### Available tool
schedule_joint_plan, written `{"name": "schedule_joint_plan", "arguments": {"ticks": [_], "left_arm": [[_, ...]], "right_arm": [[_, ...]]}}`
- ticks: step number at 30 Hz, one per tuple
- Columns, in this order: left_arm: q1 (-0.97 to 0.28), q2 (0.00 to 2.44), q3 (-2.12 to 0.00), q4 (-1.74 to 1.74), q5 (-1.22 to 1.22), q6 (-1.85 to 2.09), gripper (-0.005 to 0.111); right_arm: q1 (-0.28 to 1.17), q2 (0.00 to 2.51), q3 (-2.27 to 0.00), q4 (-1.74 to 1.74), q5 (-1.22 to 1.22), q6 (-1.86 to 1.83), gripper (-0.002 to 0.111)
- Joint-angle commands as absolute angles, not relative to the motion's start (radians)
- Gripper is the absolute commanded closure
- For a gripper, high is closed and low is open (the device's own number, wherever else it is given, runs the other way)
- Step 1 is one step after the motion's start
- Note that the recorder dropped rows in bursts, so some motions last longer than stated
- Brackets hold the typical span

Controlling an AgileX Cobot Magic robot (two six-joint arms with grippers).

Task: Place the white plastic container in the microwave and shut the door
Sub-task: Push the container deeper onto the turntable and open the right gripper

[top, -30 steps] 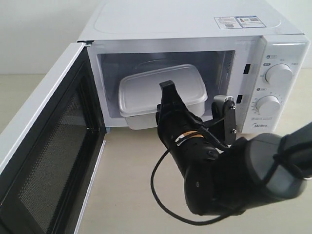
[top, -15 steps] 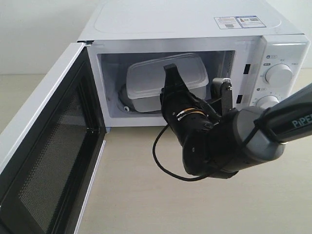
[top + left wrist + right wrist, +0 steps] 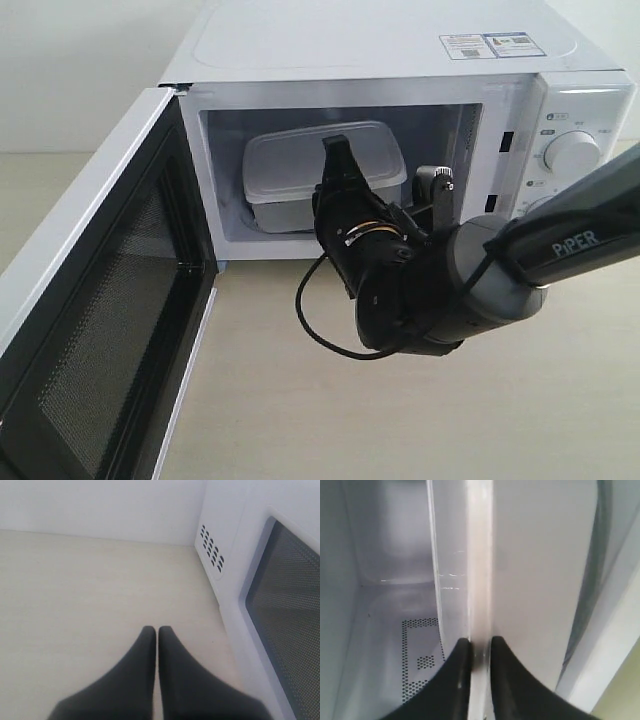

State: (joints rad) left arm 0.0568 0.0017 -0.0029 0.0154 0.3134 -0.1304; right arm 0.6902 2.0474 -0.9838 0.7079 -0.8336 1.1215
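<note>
Since a second ago my right arm has pushed forward, and the white plastic container (image 3: 300, 165), which then hung out over the front sill and half a second ago was tipped up, now sits level and deeper inside the microwave (image 3: 380, 40). My right gripper (image 3: 337, 152) is clamped on the container's rim; in the right wrist view the fingers (image 3: 457, 665) pinch that pale edge from both sides, with a perforated panel (image 3: 420, 652) of the cavity wall beyond. My left gripper (image 3: 158, 630) has its fingers pressed together on nothing, above the pale table (image 3: 75, 590), beside the microwave's vent holes (image 3: 212, 549).

The door (image 3: 90, 300) stands wide open on the left, its dark mesh window (image 3: 110, 330) turned inward. A black cable (image 3: 308, 322) loops below my right wrist. On top lies a sticker (image 3: 485, 44); the upper dial (image 3: 572, 152) is clear.

My right arm covers the container's front right corner and most of the lower dial. The door is cut off at the picture's edge. I cannot tell whether the container rests fully on the cavity floor.
</note>
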Motion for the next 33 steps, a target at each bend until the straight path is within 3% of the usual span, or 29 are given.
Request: {"name": "schedule_joint_plan", "arguments": {"ticks": [1,3,4,6,8,10,15,20,25,33], "left_arm": [[0.06,0.0,0.0,0.017,0.314,-0.139,0.103],[0.06,0.0,0.0,0.017,0.314,-0.139,0.103],[0.06,0.0,0.0,0.017,0.314,-0.139,0.103],[0.06,0.0,0.0,0.017,0.314,-0.139,0.103],[0.06,0.0,0.0,0.017,0.314,-0.139,0.103],[0.06,0.0,0.0,0.017,0.314,-0.139,0.103],[0.06,0.0,0.0,0.017,0.314,-0.139,0.103],[0.06,0.0,0.0,0.017,0.314,-0.139,0.103],[0.06,0.0,0.0,0.017,0.314,-0.139,0.103],[0.06,0.0,0.0,0.017,0.314,-0.139,0.103]], "right_arm": [[0.687,2.047,-0.988,0.683,-0.848,1.111,0.061],[0.687,2.047,-0.988,0.656,-0.848,1.086,0.034],[0.687,2.047,-0.988,0.644,-0.852,1.081,0.033],[0.689,2.045,-0.988,0.599,-0.852,1.081,0.045],[0.7,2.016,-0.969,0.536,-0.85,1.097,0.068],[0.707,1.977,-0.906,0.559,-0.874,1.101,0.078],[0.707,1.873,-0.72,0.443,-1.006,0.905,0.081],[0.707,1.834,-0.695,0.306,-0.893,0.302,0.109],[0.707,1.84,-0.725,0.36,-0.754,-0.175,0.108],[0.707,1.89,-0.782,0.407,-0.784,-0.276,0.108]]}}
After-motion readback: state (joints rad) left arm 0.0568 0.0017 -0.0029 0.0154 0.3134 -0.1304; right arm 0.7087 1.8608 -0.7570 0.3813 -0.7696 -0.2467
